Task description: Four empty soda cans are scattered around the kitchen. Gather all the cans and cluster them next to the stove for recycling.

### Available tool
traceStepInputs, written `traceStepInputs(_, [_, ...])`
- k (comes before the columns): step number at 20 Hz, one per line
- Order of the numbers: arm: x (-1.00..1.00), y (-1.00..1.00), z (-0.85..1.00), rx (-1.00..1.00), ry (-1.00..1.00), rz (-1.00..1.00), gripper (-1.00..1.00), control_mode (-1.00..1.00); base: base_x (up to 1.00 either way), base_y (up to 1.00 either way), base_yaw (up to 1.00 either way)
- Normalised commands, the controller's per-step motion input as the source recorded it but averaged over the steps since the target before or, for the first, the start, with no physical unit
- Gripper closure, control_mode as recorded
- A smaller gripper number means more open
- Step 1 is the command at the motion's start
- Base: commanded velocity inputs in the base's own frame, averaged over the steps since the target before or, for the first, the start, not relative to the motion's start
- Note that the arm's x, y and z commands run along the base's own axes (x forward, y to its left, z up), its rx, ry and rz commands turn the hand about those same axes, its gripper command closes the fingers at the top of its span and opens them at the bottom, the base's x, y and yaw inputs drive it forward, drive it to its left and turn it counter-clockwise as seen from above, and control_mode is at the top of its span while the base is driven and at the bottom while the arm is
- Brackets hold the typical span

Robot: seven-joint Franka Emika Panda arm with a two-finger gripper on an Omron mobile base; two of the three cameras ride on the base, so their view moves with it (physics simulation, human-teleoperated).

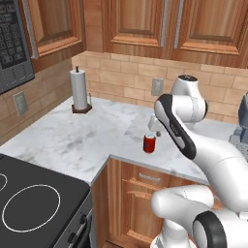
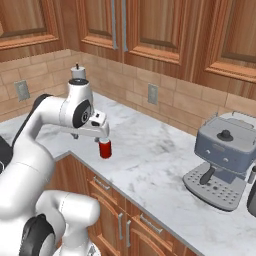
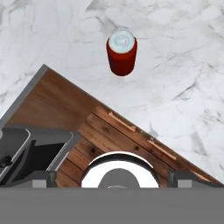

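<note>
The soda can [image 1: 149, 143] stands upright on the marble surface [image 1: 72, 140], close to the surface's front edge above the wooden drawer fronts [image 1: 145, 181]. The gripper [image 2: 102, 135] hangs well above the can's height and off to the robot's side of it, its fingers spread wide with nothing between them (in the hand view the can [image 3: 121, 57] sits apart from the finger tips, toward the top of the picture). To the left of the can, around the inner corner of the surface, lies the stove [image 1: 34, 203] with its black glass top and white burner rings, well apart from the can. Behind the can and to its left, a paper towel roll [image 1: 80, 90] stands near the tiled wall. Far to the can's right sits a grey coffee machine [image 2: 222, 162].
</note>
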Motion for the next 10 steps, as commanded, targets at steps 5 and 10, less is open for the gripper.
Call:
traceStepInputs(5, [0.23,0.0,-0.1,0.0,0.01,0.0,-1.0,-1.0,0.0,0.0,0.0])
traceStepInputs(10, [0.23,0.0,-0.13,0.0,0.0,0.0,-1.0,-1.0,0.0,0.0,0.0])
